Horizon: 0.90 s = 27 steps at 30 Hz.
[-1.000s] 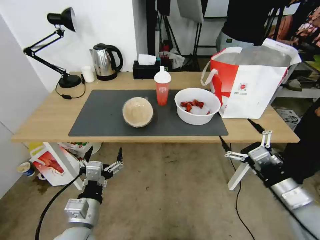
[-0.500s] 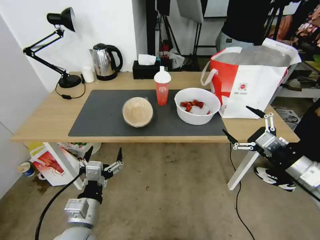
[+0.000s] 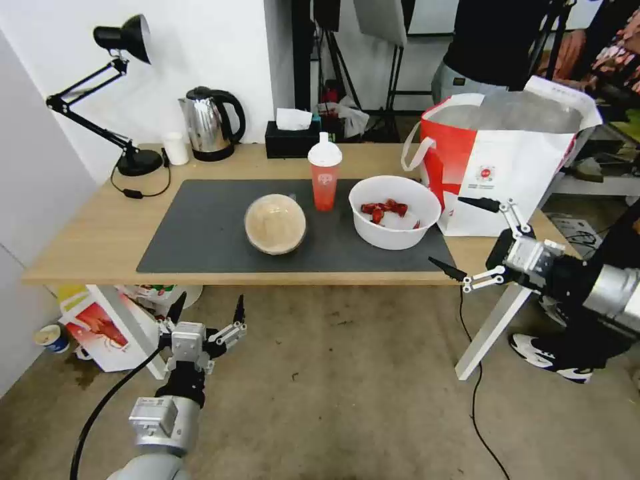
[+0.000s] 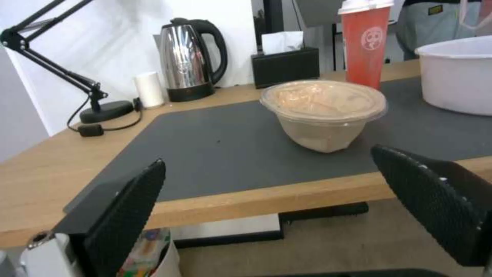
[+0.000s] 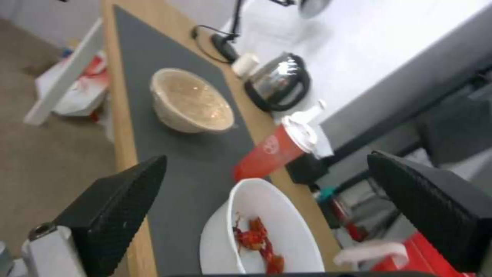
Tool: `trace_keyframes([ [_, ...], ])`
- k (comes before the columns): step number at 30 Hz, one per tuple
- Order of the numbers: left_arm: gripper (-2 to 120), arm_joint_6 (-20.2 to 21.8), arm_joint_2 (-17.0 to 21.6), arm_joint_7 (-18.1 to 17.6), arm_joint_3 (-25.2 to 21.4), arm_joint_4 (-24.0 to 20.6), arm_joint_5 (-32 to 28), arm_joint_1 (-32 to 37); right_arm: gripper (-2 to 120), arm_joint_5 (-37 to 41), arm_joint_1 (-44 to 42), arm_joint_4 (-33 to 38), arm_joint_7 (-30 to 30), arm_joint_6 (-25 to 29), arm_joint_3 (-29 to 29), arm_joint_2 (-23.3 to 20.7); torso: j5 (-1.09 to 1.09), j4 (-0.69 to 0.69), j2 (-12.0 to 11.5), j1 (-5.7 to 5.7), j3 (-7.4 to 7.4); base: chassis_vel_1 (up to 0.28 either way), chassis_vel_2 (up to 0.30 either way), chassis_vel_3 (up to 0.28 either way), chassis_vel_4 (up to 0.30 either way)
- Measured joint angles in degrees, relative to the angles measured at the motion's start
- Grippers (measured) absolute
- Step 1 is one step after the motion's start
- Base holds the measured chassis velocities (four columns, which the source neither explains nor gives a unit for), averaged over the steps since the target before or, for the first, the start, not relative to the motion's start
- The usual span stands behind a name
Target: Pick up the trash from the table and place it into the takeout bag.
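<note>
Trash: wide white plastic bowl with red shell scraps (image 3: 396, 212) sat at the right end of the dark grey mat (image 3: 200, 233) on the long light-wood bench (image 3: 80, 247), close beside the boxy white-and-red takeout bag (image 3: 507, 173).
Other trash: translucent red cup with white spouted lid (image 3: 325, 173) stood just behind the mat's middle; round clear-domed bowl of tan filling (image 3: 275, 224) lay left of the white bowl.
Right pincer (image 3: 477, 239): your fingers were spread wide apart, holding nothing, off the bench's front right corner, with the white bowl up and to the left of them.
Left pincer (image 3: 207, 312): also apart and empty, low before the bench, nearer the domed bowl.
Nearer arm: you would judge the right.
Views: your right wrist showed the scraps inside the white bowl (image 5: 261, 231); your left wrist showed just its outer wall (image 4: 456, 77).
</note>
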Motion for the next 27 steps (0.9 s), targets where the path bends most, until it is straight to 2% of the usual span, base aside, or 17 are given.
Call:
trace_keyframes([
  [2,100,0.0,0.0,0.0,0.0,0.0,0.0,0.0,100,1.5,2.7,-1.3,-1.7,-0.3,-1.4,-2.2,-0.01,0.0,0.0,0.0,0.0,0.0,0.0,0.0,0.0],
  [4,100,0.0,0.0,0.0,0.0,0.0,0.0,0.0,100,4.1,8.6,-3.8,-4.7,-0.9,-5.4,-6.0,-0.01,-0.01,0.0,0.0,0.0,0.0,0.0,0.0,0.0],
  [6,100,0.0,0.0,0.0,0.0,0.0,0.0,0.0,100,5.0,10.8,-4.6,-5.5,-1.0,-7.2,-7.1,-0.01,-0.01,0.0,0.0,0.0,0.0,0.0,0.0,0.0],
  [9,100,0.0,0.0,0.0,0.0,0.0,0.0,0.0,100,7.7,22.5,-8.3,-9.5,-2.1,-15.4,-10.4,0.01,0.0,0.0,0.0,0.0,0.0,0.0,0.0,0.0],
  [10,100,0.0,0.0,0.0,0.0,0.0,0.0,0.0,100,7.7,22.5,-8.3,-9.5,-2.1,-15.4,-10.4,0.01,0.0,0.0,0.0,0.0,0.0,0.0,0.0,0.0],
  [12,100,0.0,0.0,0.0,0.0,0.0,0.0,0.0,100,9.5,31.0,-10.9,-12.2,-3.5,-20.6,-12.4,-0.03,0.01,0.0,0.0,0.0,0.0,0.0,0.0,0.0],
  [14,100,0.0,0.0,0.0,0.0,0.0,0.0,0.0,100,10.9,35.3,-12.6,-15.0,-5.3,-23.3,-13.4,-0.03,-0.01,0.0,0.0,0.0,0.0,0.0,0.0,0.0],
  [19,100,0.0,0.0,0.0,0.0,0.0,0.0,0.0,100,12.3,37.6,-14.5,-17.6,-7.9,-26.0,-13.5,0.0,-0.02,0.0,-0.01,-0.01,0.0,0.0,0.0,0.0],
  [27,100,0.0,0.0,0.0,0.0,0.0,0.0,0.0,100,15.6,40.1,-18.1,-19.9,-12.6,-32.5,-10.9,-0.01,-0.01,0.0,0.0,-0.01,0.0,0.0,0.0,0.0],
])
